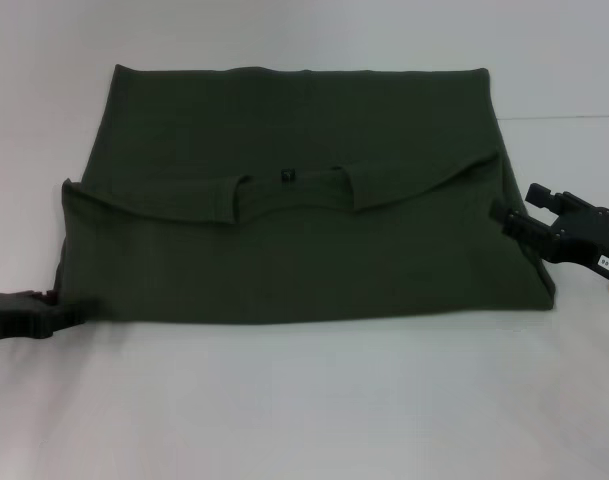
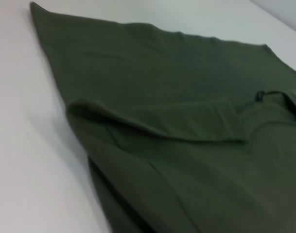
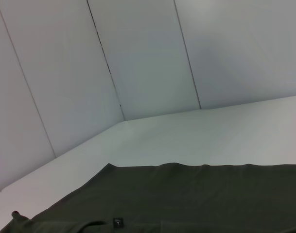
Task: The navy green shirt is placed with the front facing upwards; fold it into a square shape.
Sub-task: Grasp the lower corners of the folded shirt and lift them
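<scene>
Your dark green shirt (image 1: 304, 230) lies half-folded on the table (image 1: 304, 400). The left gripper (image 1: 69, 312) touches its near-left corner and the right gripper (image 1: 506, 222) its right edge — the right one isn't gripping it, but you cannot tell whether the left one is.

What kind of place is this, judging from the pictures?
Probably a lab or test booth, not a home: a bare white table, plain pale panel walls meeting in a corner, and only the dark green shirt laid out between two robot arms.
</scene>
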Robot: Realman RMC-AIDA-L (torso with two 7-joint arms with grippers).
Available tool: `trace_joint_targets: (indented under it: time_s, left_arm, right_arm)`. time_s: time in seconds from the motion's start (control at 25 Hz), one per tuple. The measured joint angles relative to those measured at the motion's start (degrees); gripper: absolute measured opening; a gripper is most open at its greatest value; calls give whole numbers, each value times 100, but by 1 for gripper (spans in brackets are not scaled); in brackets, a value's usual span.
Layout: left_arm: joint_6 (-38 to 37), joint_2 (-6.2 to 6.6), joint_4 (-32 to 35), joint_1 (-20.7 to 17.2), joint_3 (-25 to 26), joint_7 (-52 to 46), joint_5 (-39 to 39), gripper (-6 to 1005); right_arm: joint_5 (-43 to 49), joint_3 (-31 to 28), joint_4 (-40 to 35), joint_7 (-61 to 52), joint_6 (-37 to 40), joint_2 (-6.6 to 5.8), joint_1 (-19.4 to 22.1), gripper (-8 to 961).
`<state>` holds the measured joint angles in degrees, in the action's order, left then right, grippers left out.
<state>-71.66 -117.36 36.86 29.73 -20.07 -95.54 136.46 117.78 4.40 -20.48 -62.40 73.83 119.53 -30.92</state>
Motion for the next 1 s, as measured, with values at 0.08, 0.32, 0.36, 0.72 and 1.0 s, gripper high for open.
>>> trace_joint_targets:
  time_s: [0.08, 0.32, 0.36, 0.72, 1.0]
  left_arm:
    - [36, -26, 7, -1, -90, 23, 4, 674]
    - [60, -53, 25, -3, -170, 42, -11, 372]
    - [58, -53, 33, -5, -157, 42, -26, 354]
    - [14, -50, 67, -12, -135, 45, -69, 187]
    - [-14, -64, 101, -22, -163, 48, -174, 34]
  right_arm:
    - [-1, 0, 0, 0, 0, 0, 0, 736]
    - [11, 0, -22, 0, 61, 0, 31, 739]
    - [17, 0, -34, 0, 89, 0, 51, 739]
    - [43, 73, -361, -137, 322, -40, 546, 742]
    - [53, 305, -519, -501, 101, -56, 965, 743]
